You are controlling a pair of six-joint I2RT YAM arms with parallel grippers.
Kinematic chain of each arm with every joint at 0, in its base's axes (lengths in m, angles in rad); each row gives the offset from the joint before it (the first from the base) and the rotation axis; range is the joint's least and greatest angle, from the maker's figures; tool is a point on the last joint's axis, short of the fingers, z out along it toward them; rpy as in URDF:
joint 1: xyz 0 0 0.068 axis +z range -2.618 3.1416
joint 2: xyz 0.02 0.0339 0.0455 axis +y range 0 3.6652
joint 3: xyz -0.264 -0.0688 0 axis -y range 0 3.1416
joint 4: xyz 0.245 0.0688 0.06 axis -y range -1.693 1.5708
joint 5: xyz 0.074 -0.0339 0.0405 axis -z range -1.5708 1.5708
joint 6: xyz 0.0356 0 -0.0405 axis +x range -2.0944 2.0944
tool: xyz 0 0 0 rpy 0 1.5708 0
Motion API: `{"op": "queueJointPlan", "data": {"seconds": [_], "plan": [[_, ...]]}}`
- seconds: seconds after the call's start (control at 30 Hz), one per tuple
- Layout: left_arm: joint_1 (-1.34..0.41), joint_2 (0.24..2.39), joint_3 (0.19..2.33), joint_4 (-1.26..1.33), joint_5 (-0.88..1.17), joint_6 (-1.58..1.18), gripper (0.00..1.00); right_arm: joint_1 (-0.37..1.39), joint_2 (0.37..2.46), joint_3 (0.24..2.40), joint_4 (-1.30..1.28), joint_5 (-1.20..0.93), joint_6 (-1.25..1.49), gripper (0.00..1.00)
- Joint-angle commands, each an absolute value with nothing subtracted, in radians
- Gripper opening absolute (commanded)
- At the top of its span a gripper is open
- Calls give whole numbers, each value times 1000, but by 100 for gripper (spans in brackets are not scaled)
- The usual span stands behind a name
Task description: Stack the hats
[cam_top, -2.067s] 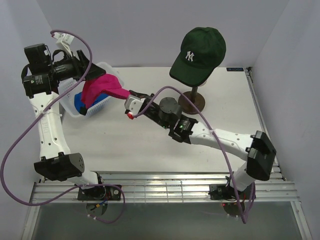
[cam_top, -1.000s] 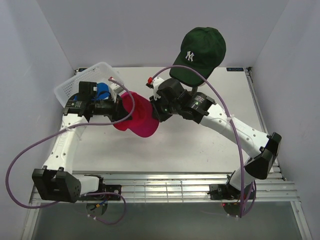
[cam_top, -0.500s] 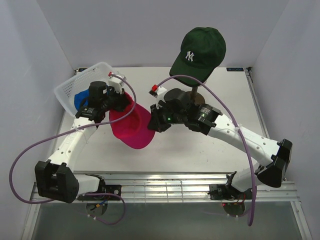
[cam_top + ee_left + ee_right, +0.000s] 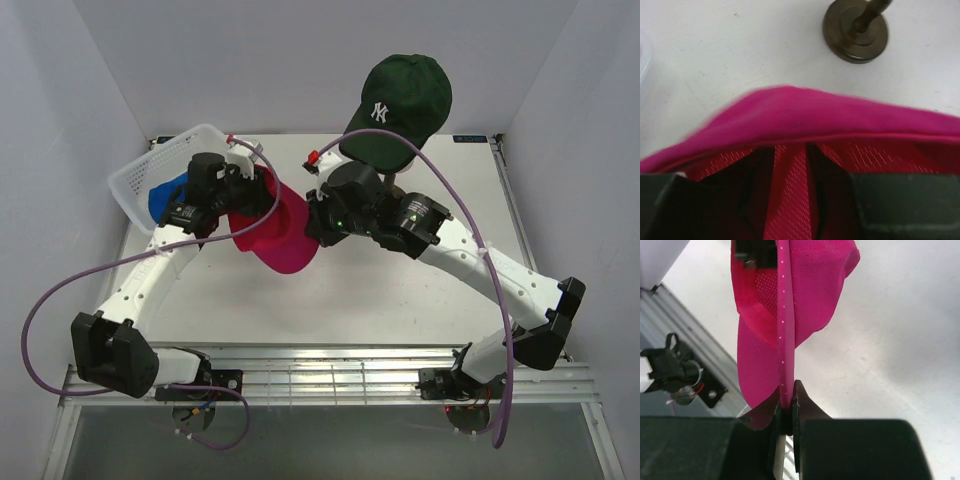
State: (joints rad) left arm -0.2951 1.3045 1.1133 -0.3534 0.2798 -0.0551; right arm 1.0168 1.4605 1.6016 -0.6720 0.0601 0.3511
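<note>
The table (image 4: 400,300) carried a white mesh basket (image 4: 135,178) at its far left corner, with the blue cap (image 4: 160,197) lying inside. The green cap (image 4: 400,105) sat raised on a stand at the far centre; the stand's dark round base (image 4: 856,31) showed in the left wrist view.

The magenta cap (image 4: 280,235) hung clear of the table between the two arms, left of the green cap and lower than it.

Probable faults from this position:
- Tension. Once the left gripper closed, both arms would hold one soft cap. Unequal travel could stretch the fabric or pull it from one grip.
- Collision. The right arm was close to the stand. A careless lift could tip it.
- Collapse. The crown could fold and fail to seat over the green cap.

The magenta cap was plain and perforated, its crown slack and its brim pointing toward the near edge.

The right gripper (image 4: 786,412) was pinched narrowly on the cap's rim. The left gripper (image 4: 790,200) had its fingers (image 4: 756,192) inside the cap on either side of a lining strip. It appeared not to have gripped that strip yet, though the view was blurred.
</note>
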Motion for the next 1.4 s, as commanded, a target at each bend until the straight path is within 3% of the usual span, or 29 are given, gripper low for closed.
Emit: {"op": "queueJointPlan", "data": {"seconds": [0.0, 0.2, 0.3, 0.43, 0.53, 0.57, 0.63, 0.9, 1.0, 1.07, 1.23, 1.27, 1.33, 1.37], "plan": [[-290, 1240, 1270, -501, 474, -83, 42, 1005, 1491, 1781, -814, 293, 233, 8], [-288, 1169, 1440, -783, 644, 158, 42, 951, 1401, 1675, -735, 177, 173, 8], [-290, 1161, 1534, -914, 825, 323, 49, 951, 1356, 1615, -660, 134, 97, 8], [-290, 1183, 1652, -904, 816, 348, 64, 954, 1332, 1577, -572, 37, 5, 8], [-291, 1235, 1722, -874, 836, 360, 80, 957, 1345, 1591, -519, -95, -64, 8], [-290, 1247, 1736, -868, 853, 365, 90, 957, 1353, 1595, -511, -101, -80, 8], [-294, 1273, 1765, -865, 880, 406, 97, 957, 1373, 1612, -511, -110, -124, 8], [-311, 1299, 1750, -919, 906, 567, 98, 957, 1424, 1664, -503, -207, -173, 8], [-319, 1295, 1718, -942, 939, 597, 86, 957, 1430, 1677, -497, -206, -186, 8], [-319, 1290, 1707, -957, 931, 609, 72, 956, 1430, 1681, -492, -201, -196, 8], [-325, 1285, 1692, -1011, 985, 661, 56, 957, 1434, 1692, -491, -196, -216, 8], [-327, 1287, 1689, -1012, 980, 660, 35, 957, 1442, 1704, -492, -199, -218, 8], [-328, 1292, 1689, -1002, 970, 625, 6, 957, 1453, 1713, -497, -222, -216, 8], [-328, 1292, 1687, -979, 962, 605, 2, 957, 1454, 1715, -494, -230, -215, 8]]}}
